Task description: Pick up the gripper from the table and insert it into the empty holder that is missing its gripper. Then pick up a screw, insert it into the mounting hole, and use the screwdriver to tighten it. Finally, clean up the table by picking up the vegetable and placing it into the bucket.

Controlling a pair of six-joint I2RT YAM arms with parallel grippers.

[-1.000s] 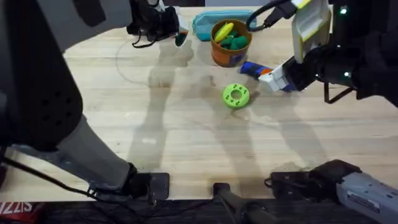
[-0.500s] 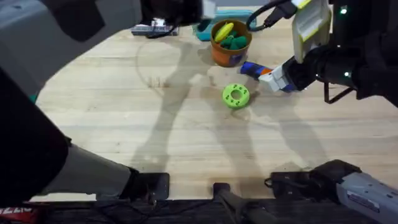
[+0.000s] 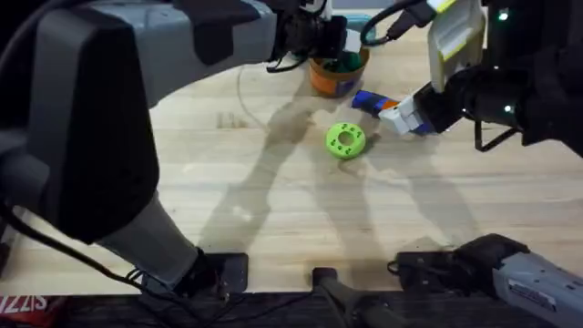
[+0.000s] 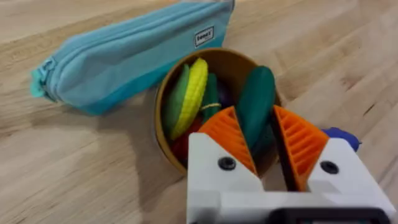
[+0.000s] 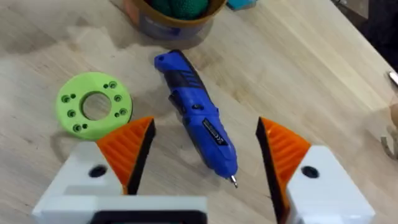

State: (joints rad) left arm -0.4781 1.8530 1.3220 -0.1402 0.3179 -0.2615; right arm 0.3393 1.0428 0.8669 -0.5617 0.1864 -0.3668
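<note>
At the top centre of the overhead view, the left gripper (image 3: 339, 43) hangs over the small round orange bucket (image 3: 330, 80), which stands on the light wooden plank counter (image 3: 273, 200). In the left wrist view its white fingers with orange ribbed pads (image 4: 227, 134) are clamped on a dark green oblong vegetable (image 4: 255, 102) just above the bucket's rim (image 4: 163, 106); a yellow ribbed vegetable (image 4: 194, 93) lies inside, and a flat teal zip case (image 4: 130, 53) lies beside the bucket. Right of centre, the right gripper (image 5: 205, 146) hovers with its fingers wide apart over the bright-blue-handled screwdriver (image 5: 199, 118), which lies flat on the counter, close to the bucket's base. A lime-green round disc with holes (image 3: 345, 140) sits near it, at the frame's middle.
</note>
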